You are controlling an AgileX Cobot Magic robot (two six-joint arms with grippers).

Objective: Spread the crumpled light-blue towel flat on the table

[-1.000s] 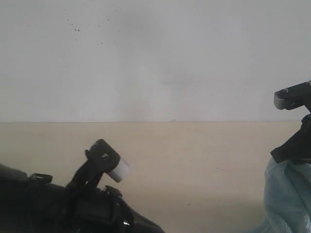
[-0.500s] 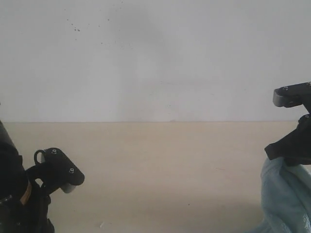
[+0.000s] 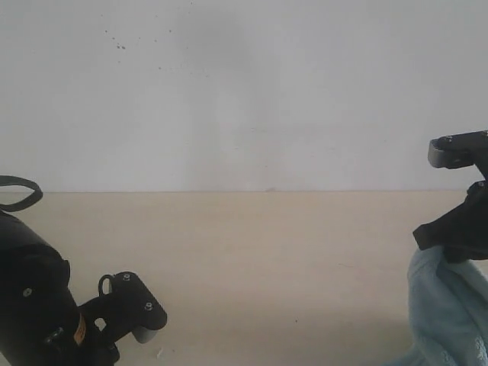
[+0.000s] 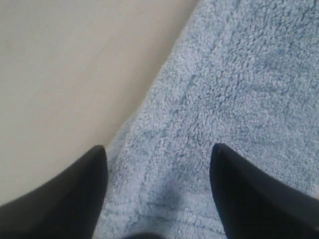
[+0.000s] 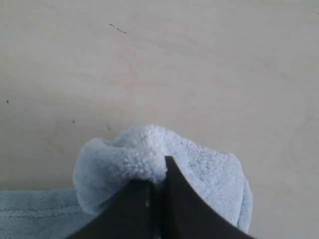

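On the left, my left pincer [image 4: 158, 148] stands with its tips spread wide apart over the fluffy light-blue towel [image 4: 229, 89], whose edge lies on the pale beige table [image 4: 65, 64]. On the right, my right pincer [image 5: 158, 174] is pinched together on a bunched fold of that same towel, and the cloth hangs from it at the scene's right edge.

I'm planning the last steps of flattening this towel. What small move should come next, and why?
Probably the right gripper should lower its pinched fold onto the table, drawing it taut, then let go. It is shut on a bunched part of the towel that hangs above the surface, while the left gripper is open over a part that looks flat, holding nothing.
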